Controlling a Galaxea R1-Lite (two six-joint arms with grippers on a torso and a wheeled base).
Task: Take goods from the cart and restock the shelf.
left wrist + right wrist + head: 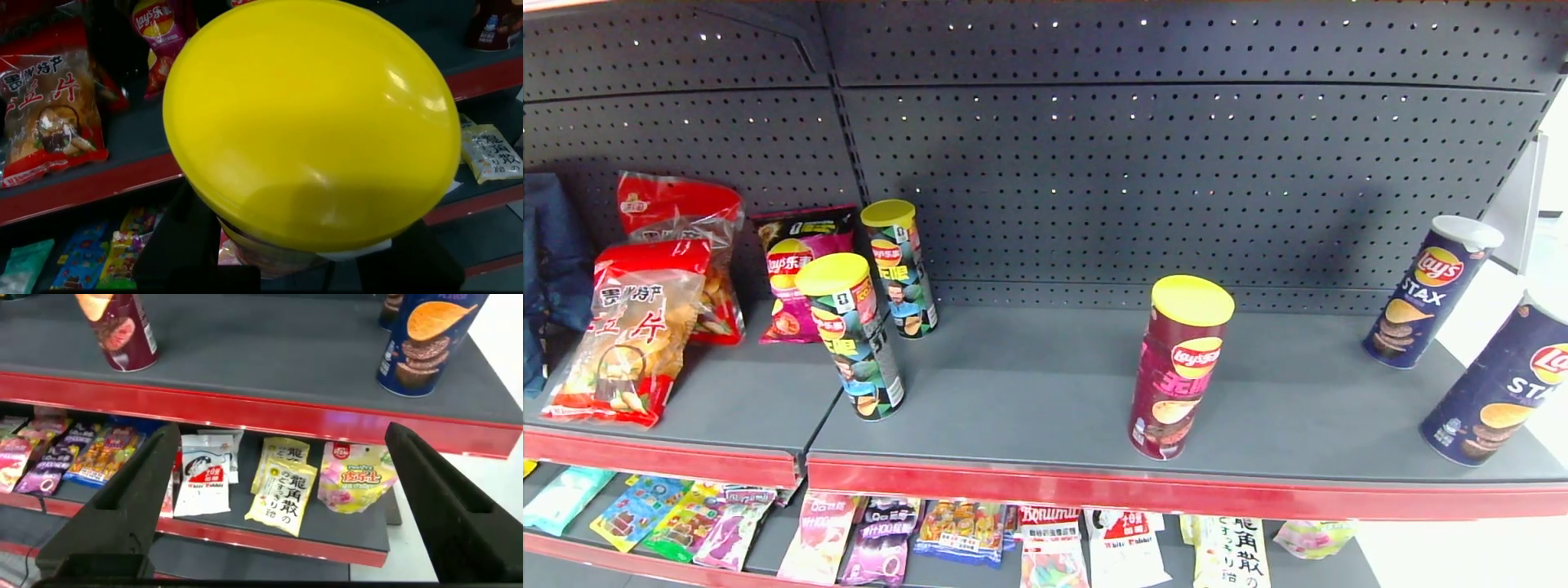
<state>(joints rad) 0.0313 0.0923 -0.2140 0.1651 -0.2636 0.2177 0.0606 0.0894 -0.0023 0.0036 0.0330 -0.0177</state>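
Chip can (310, 122), yellow lid toward the wrist camera, clamped between the dark fingers of the left gripper (302, 257). It is off the shelf (1029, 392), out in front of the red front lip and left of the maroon can (1180, 367).

On the shelf, far left of the maroon can: two red snack bags, one in front (629, 335) and one behind (682, 220). Next, a magenta chip bag (796, 269) leans on the back panel. Closer to the maroon can stand two dark yellow-lidded cans, front one (849, 335) and rear one (900, 269), both upright and apart.

The maroon can stands upright alone near the front lip, with open shelf on both sides.

Right of the maroon can, well apart: a blue can (1429, 294) toward the back, a second blue can (1494, 384) nearer the front at the shelf's end.

Below the maroon can, small packets (964, 531) lie in a row on the lower shelf.

Right gripper (286, 506) — fingers spread wide, nothing between them — sits in front of and lower than the maroon can, level with the lower shelf's packets.
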